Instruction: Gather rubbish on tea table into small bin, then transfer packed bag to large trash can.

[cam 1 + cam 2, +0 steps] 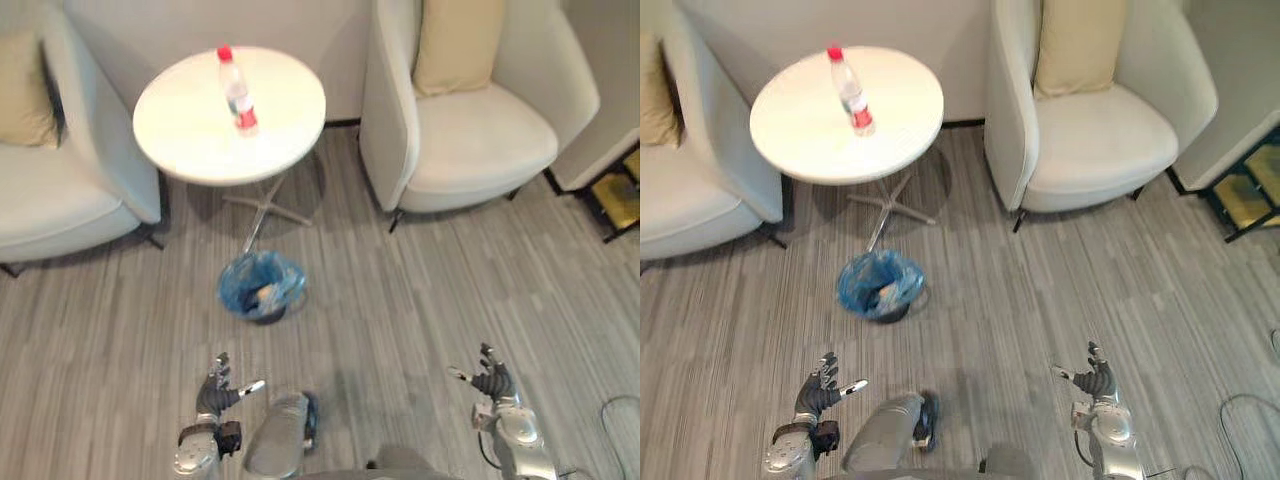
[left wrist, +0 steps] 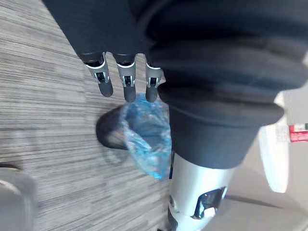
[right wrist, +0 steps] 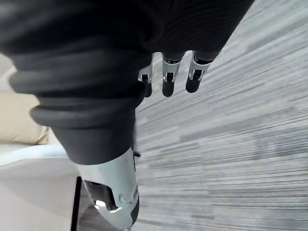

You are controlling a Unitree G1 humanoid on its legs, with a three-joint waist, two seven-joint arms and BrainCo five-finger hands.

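Nearest, low over the grey floor [image 1: 400, 300], the left hand [image 1: 215, 388] and the right hand [image 1: 490, 380] hang well apart, one to each side. Both have their fingers straight and loosely spread, thumbs out, and hold nothing; the wrist views show the same straight fingers [image 2: 127, 82] with the bin beyond the left ones and bare floor beyond the right. Ahead of the left hand, and apart from it, the small bin [image 1: 262, 286] stands on the floor, lined with a blue bag whose edge is folded out over the rim. A pale scrap [image 1: 266, 293] lies inside it. Just beyond the bin is the metal foot [image 1: 265, 205] of the round white table [image 1: 180, 130]. On the tabletop stands a clear bottle [image 1: 237, 92] with a red cap and a red label, a little right of the middle. A pale armchair [image 1: 50, 200] with a tan cushion [image 1: 25, 90] flanks the table on the left, and a second armchair [image 1: 480, 150] with its own cushion [image 1: 455, 40] stands on the right.
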